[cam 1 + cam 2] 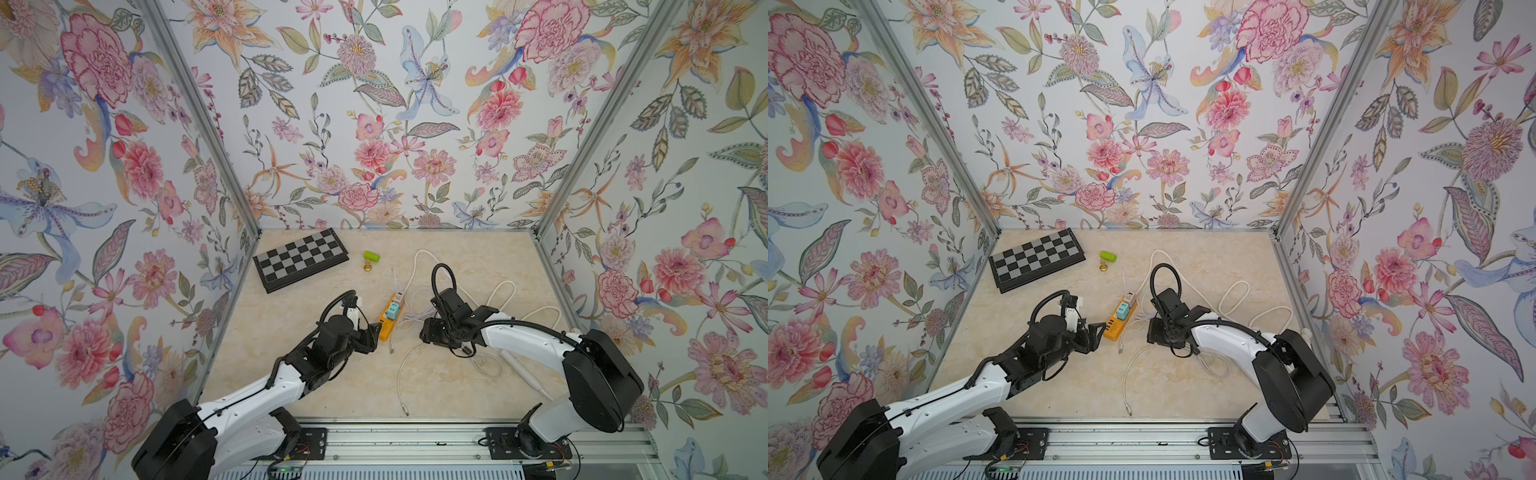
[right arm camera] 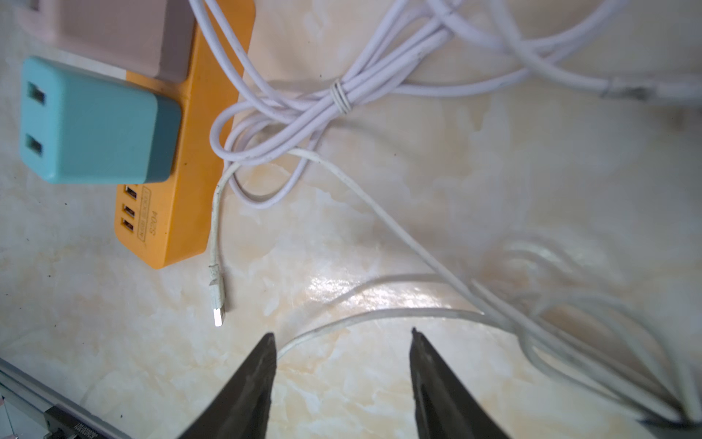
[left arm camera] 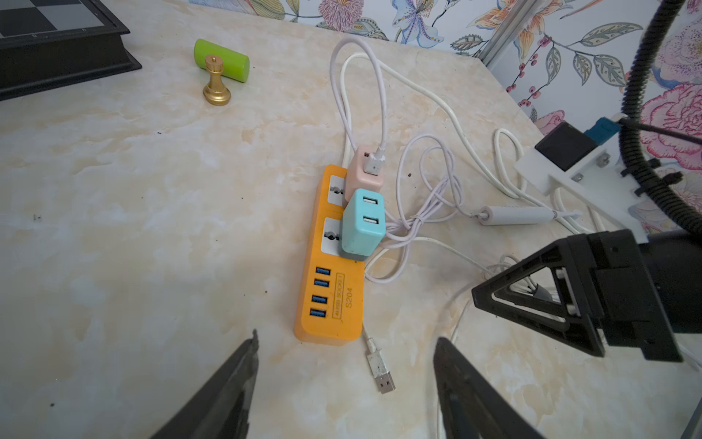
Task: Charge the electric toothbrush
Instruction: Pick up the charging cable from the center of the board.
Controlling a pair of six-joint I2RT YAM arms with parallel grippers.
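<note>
Nothing was plugged into the strip's own USB ports yet: my left gripper (image 3: 345, 338) and right gripper (image 2: 342, 332) were spread and empty, the slim white electric toothbrush (image 1: 528, 374) lay at 4 o'clock from the orange plastic power strip (image 1: 386, 320), and the loose white USB plug (image 1: 392, 350) lay at 6.

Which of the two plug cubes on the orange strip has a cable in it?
The pink cube: a white plug sits in its port. The teal cube has both ports empty.

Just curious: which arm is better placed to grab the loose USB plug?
Likely left: the USB plug lies straight ahead of the open left gripper, but off-centre for the right gripper.
</note>
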